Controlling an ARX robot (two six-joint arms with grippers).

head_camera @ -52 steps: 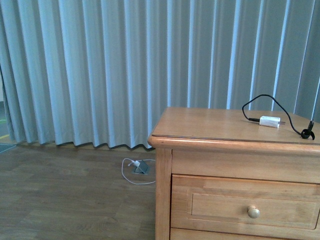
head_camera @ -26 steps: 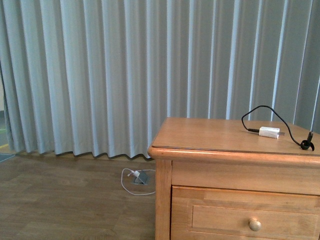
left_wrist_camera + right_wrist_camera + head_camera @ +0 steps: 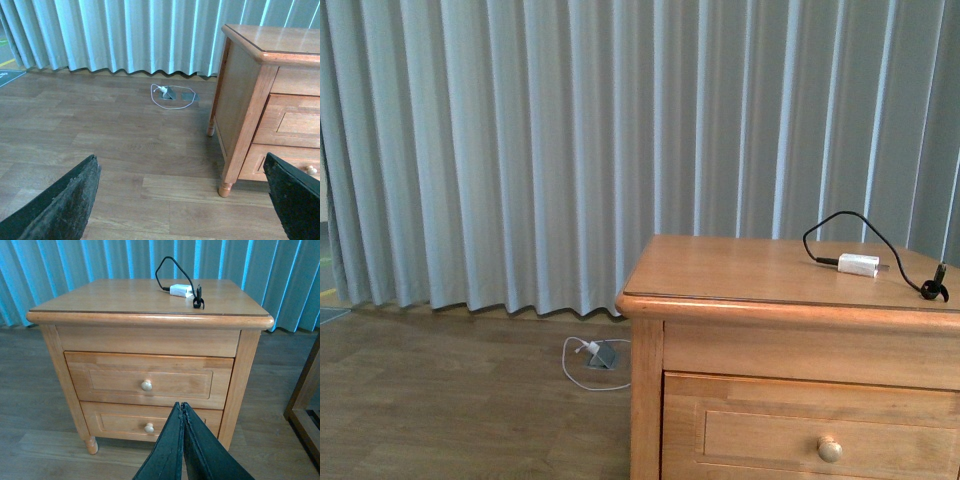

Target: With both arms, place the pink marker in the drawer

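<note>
**Camera view settles on the nightstand, both drawers shut**

Since a second ago the front view has tilted up a little: the nightstand sits lower in the picture and more curtain shows above it, while over the last half second nothing has shifted.

Neither arm shows in the front view. In the left wrist view the left gripper hangs well above the wooden floor, its two black fingers spread wide apart with nothing between them, off to the side of the nightstand. In the right wrist view the right gripper faces the front of the nightstand, its fingers pressed together to a thin seam, empty, and lined up roughly below the upper knob.

The drawer, the upper of two, is pushed fully in; it is honey-coloured wood with a recessed panel and one round pale knob at its middle. On the top lies a white charger block with a black cable looping behind it. A second white cable lies coiled on the floor by the curtain. The pink marker appears in none of the views
</note>
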